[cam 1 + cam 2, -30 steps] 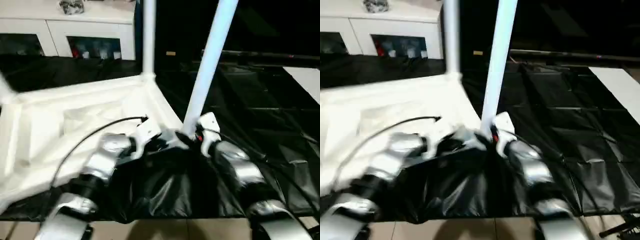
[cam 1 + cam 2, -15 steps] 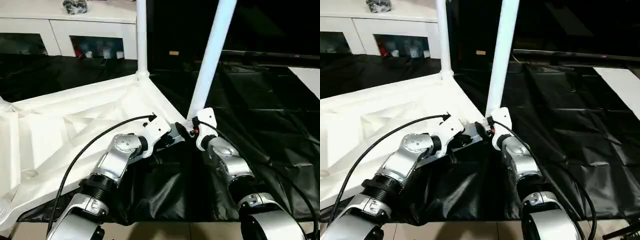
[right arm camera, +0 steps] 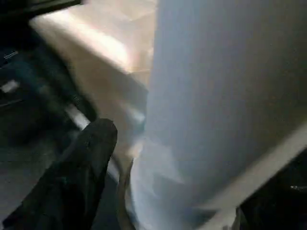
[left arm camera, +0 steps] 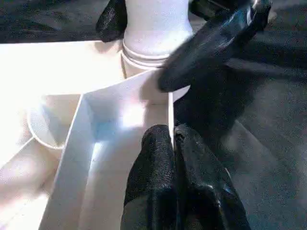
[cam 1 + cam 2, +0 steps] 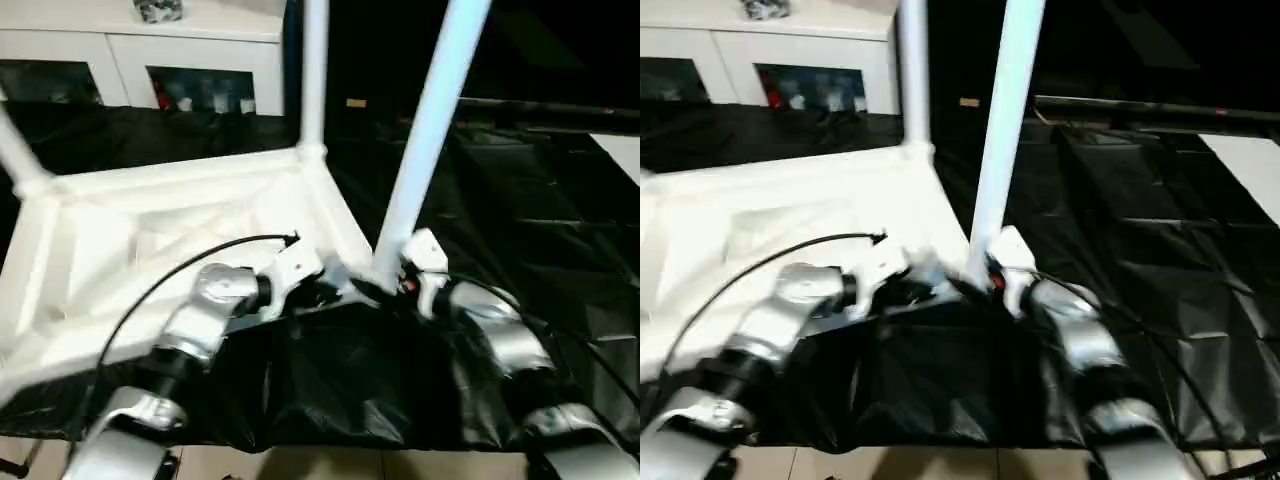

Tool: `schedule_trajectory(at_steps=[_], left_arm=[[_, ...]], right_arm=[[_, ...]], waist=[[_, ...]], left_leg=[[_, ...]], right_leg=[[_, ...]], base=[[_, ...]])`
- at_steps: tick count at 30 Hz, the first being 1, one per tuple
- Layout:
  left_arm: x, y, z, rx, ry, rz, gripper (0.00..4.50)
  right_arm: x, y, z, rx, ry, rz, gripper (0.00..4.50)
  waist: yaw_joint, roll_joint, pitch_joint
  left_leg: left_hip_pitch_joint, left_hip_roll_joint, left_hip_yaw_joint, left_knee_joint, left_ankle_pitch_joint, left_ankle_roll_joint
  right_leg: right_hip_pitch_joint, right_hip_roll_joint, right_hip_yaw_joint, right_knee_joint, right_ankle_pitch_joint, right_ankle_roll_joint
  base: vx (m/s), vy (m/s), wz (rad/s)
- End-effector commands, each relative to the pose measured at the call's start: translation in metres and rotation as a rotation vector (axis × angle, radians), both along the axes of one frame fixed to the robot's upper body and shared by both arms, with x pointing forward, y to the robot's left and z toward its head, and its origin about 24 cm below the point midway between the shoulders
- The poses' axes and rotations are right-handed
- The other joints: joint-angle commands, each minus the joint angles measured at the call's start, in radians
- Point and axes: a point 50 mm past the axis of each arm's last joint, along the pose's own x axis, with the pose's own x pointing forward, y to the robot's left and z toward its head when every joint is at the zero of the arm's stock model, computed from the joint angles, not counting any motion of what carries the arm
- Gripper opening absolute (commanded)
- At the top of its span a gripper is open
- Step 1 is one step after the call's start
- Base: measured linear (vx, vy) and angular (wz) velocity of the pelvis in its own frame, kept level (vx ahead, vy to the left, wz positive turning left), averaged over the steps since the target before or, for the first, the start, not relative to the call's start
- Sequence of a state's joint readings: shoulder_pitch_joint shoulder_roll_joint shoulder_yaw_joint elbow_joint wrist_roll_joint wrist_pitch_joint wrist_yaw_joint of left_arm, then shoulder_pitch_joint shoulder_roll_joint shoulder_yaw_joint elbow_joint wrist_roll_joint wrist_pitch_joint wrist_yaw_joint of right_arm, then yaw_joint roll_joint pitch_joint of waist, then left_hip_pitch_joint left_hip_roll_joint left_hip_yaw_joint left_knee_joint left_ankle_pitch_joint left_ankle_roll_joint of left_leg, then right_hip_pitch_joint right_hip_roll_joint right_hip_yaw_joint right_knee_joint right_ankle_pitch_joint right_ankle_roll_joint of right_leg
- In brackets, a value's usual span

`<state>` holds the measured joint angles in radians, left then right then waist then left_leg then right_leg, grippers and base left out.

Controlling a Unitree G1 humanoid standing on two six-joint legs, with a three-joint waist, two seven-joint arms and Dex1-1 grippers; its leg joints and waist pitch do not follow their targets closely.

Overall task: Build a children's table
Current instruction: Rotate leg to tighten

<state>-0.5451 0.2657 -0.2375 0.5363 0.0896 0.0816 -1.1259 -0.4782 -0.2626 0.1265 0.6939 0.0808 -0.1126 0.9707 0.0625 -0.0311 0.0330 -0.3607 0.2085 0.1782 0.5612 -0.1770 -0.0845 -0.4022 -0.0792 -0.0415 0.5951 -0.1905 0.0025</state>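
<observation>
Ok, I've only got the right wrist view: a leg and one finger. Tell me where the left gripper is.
Observer: The left gripper is shut, its tips at the table top's edge wall, beside the leg's socket.
Operator: Now give me the other legs.
Observer: Two more stand upright in the far corners: the far right leg and the far left leg.
Operator: Find my right gripper's second finger.
Observer: In the left wrist view, the right gripper has one finger on each side of the near leg.
</observation>
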Motion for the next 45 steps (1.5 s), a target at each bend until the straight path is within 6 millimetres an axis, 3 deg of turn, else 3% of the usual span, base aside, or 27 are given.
schedule_trajectory(at_steps=[1,6,7,17,18,29,31,32,34,35,36,38,39,42,45], left_arm=[[-0.005,-0.017,0.011,-0.067,-0.022,-0.14,0.0],[-0.005,-0.009,0.012,-0.054,-0.005,-0.177,0.0],[-0.005,-0.008,0.012,-0.052,-0.003,-0.181,0.0],[-0.005,-0.003,0.012,-0.046,0.017,-0.211,0.0],[-0.006,-0.003,0.011,-0.046,0.02,-0.213,0.0],[-0.01,-0.001,0.005,-0.041,0.031,-0.183,0.0],[-0.003,-0.006,0.003,-0.032,-0.012,-0.079,0.0],[0.002,-0.015,0.003,-0.047,-0.036,-0.003,0.0],[0.005,-0.024,0.003,-0.064,-0.048,0.053,0.0],[0.006,-0.028,0.002,-0.068,-0.049,0.073,0.0],[0.006,-0.033,0.001,-0.071,-0.049,0.089,0.0],[0.007,-0.041,0.0,-0.074,-0.05,0.122,0.0],[0.007,-0.053,-0.002,-0.077,-0.05,0.157,0.0],[0.006,-0.066,-0.003,-0.075,-0.057,0.175,0.0],[0.0,-0.085,-0.003,-0.085,-0.062,0.145,0.0]], right_arm=[[-0.015,0.009,-0.01,-0.013,0.079,0.162,3.67],[-0.022,0.004,-0.011,-0.032,0.104,0.227,3.67],[-0.023,0.004,-0.011,-0.034,0.107,0.234,3.44],[-0.03,0.009,-0.009,-0.016,0.124,0.305,2.74],[-0.031,0.01,-0.009,-0.017,0.126,0.31,2.72],[-0.036,0.013,-0.014,0.013,0.155,0.295,2.67],[-0.028,0.018,-0.02,-0.008,0.151,0.157,2.67],[-0.016,0.024,-0.026,-0.036,0.132,-0.025,2.67],[-0.006,0.031,-0.03,-0.037,0.124,-0.181,2.67],[-0.004,0.034,-0.031,-0.034,0.122,-0.219,2.66],[-0.001,0.038,-0.031,-0.034,0.123,-0.262,2.66],[0.003,0.044,-0.031,-0.034,0.124,-0.326,2.66],[0.009,0.054,-0.03,-0.042,0.123,-0.412,2.66],[0.014,0.064,-0.029,-0.057,0.124,-0.461,2.66],[0.017,0.08,-0.022,-0.042,0.087,-0.432,2.66]], waist=[[0.002,-0.003,-0.048],[0.007,-0.003,-0.047],[0.008,-0.003,-0.048],[0.017,-0.003,-0.049],[0.018,-0.008,-0.049],[0.024,-0.005,-0.049],[0.02,-0.006,-0.047],[0.017,-0.003,-0.043],[-0.004,-0.007,-0.039],[-0.008,-0.007,-0.04],[-0.014,-0.011,-0.041],[-0.019,-0.01,-0.038],[-0.021,-0.013,-0.038],[-0.027,-0.009,-0.038],[-0.026,-0.011,-0.041]], left_leg=[[0.008,0.023,0.004,-0.058,-0.224,0.077],[0.007,0.025,0.006,-0.057,-0.217,0.071],[0.006,0.025,0.006,-0.057,-0.215,0.07],[0.007,0.025,0.007,-0.055,-0.195,0.064],[0.006,0.025,0.008,-0.055,-0.195,0.066],[0.007,0.025,0.007,-0.055,-0.192,0.063],[0.007,0.024,0.006,-0.056,-0.201,0.054],[0.01,0.023,0.005,-0.061,-0.233,0.039],[0.005,0.017,-0.005,-0.072,-0.291,-0.018],[0.008,0.016,-0.007,-0.071,-0.306,-0.024],[0.012,0.017,-0.007,-0.07,-0.322,-0.02],[0.017,0.017,-0.006,-0.069,-0.35,-0.012],[0.015,0.015,-0.006,-0.068,-0.358,-0.006],[0.014,0.014,-0.008,-0.069,-0.355,-0.009],[0.01,0.014,-0.006,-0.067,-0.334,0.005]], right_leg=[[0.047,-0.046,0.031,-0.063,-0.129,-0.24],[0.045,-0.047,0.03,-0.06,-0.125,-0.246],[0.046,-0.048,0.03,-0.06,-0.125,-0.245],[0.047,-0.049,0.03,-0.056,-0.106,-0.245],[0.048,-0.048,0.03,-0.056,-0.11,-0.242],[0.047,-0.05,0.03,-0.056,-0.121,-0.236],[0.045,-0.051,0.031,-0.057,-0.136,-0.232],[0.041,-0.051,0.031,-0.065,-0.188,-0.222],[0.045,-0.054,0.029,-0.075,-0.351,-0.171],[0.042,-0.054,0.028,-0.078,-0.383,-0.158],[0.038,-0.054,0.03,-0.085,-0.398,-0.148],[0.029,-0.052,0.032,-0.088,-0.412,-0.146],[0.029,-0.052,0.031,-0.092,-0.433,-0.142],[0.026,-0.052,0.03,-0.095,-0.45,-0.129],[0.029,-0.051,0.031,-0.091,-0.4,-0.133]], base=[[0.0,0.0,0.0],[0.0,0.0,0.0],[0.0,0.0,0.0],[0.0,0.0,0.0],[0.0,0.0,0.0],[0.0,0.0,0.0],[0.0,0.0,0.0],[0.0,0.0,0.0],[0.0,0.0,0.0],[0.0,0.0,0.0],[0.0,0.0,0.0],[0.0,0.0,0.0],[0.0,0.0,0.0],[0.0,0.0,0.0],[0.0,0.0,0.0]])
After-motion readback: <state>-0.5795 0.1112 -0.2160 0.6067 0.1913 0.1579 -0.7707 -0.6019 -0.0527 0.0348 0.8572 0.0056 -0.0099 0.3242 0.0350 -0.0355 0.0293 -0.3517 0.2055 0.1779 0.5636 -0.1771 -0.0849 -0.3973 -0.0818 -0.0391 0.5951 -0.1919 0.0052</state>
